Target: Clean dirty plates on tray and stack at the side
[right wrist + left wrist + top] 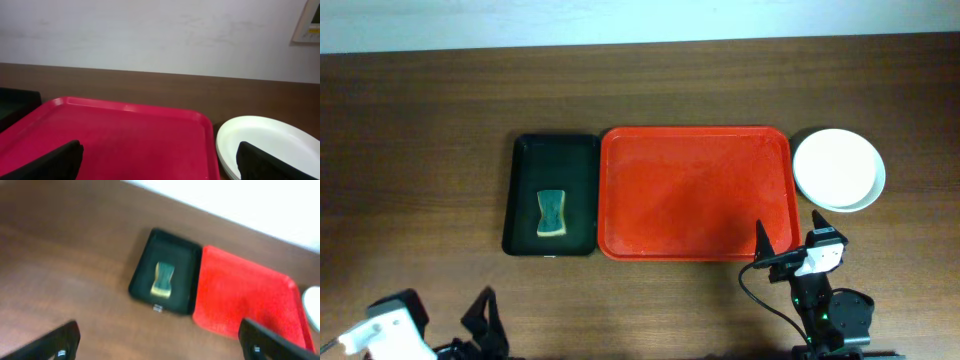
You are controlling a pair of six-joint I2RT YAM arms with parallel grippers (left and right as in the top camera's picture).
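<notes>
We see the red tray (695, 190) on the bench (420, 150), its long axis running left to right. Just right of it sit the plates (838, 168) — white on top, seemingly stacked, count unclear. A black tray (580, 190) holding a sponge (551, 213) lies just beside its left edge. Left fingers (55, 345) and right fingers (55, 160) gape wide — holding nothing.

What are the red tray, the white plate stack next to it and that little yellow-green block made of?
The red tray looks like moulded plastic: rounded corners, smooth surface with a soft sheen. The plates are smooth and white on top; melamine or glazed ceramic, the look cannot decide. The block seems a foam sponge, matte, yellow with a green scouring face.
</notes>
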